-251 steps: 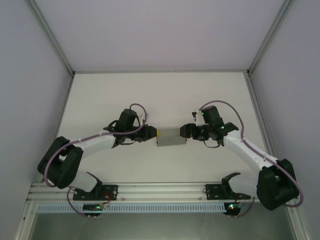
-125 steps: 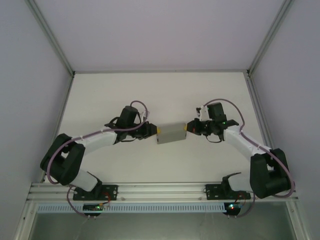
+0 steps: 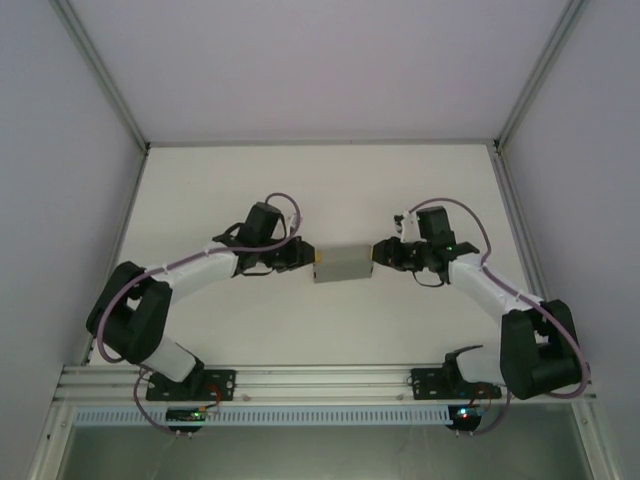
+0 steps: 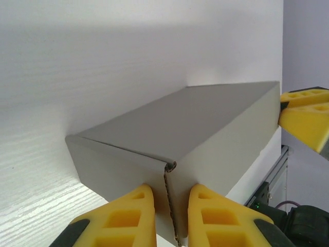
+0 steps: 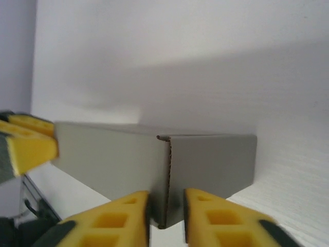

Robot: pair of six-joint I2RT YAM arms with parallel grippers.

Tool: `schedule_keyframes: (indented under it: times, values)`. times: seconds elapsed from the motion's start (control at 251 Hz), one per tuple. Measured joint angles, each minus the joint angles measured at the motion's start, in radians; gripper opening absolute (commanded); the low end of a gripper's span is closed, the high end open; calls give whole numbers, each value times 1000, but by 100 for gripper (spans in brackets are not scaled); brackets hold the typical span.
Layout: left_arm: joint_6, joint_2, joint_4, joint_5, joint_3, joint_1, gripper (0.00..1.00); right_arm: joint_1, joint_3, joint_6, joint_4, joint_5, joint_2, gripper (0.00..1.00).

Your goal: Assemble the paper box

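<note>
Top external: two grippers (image 3: 311,263) (image 3: 376,255) pinch one paper box (image 3: 343,265).

There was one plain matte grey cardboard box (image 3: 343,265) and one white table (image 3: 330,190). There were two yellow-fingered robot grippers, the left gripper (image 3: 313,264) and the right gripper (image 3: 374,256), each with two fingers.
</note>
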Motion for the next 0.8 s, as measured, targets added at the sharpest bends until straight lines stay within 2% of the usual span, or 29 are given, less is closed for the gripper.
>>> schedule_keyframes:
  times: [0.06,0.096,0.152,0.192,0.247,0.275,0.303,0.343,0.519,0.686,0.798]
  values:
    - [26,2,-32,-16,21,-4,26,2,27,-24,-44,12,0,42]
    - [39,1,-55,-29,33,-7,33,3,48,-40,-66,18,0,45]
    - [71,1,-89,-50,53,-11,51,3,89,-65,-98,29,0,55]
    - [88,1,-114,-71,66,-13,57,3,123,-95,-118,36,0,64]
    - [105,-2,-143,-97,79,-13,67,3,163,-129,-136,47,0,81]
    - [111,-5,-154,-108,84,-13,75,3,182,-154,-146,52,-1,86]
    - [124,-11,-170,-119,92,-13,85,4,201,-192,-158,55,-1,98]
    - [140,-22,-187,-135,102,-13,100,7,225,-236,-171,60,-2,99]
    - [203,-109,-241,-226,158,7,100,91,293,-512,-229,111,-4,99]
    - [221,-201,-272,-314,140,106,100,305,318,-930,-304,231,32,99]
    - [215,-276,-293,-382,60,182,100,392,388,-1107,-366,311,134,99]
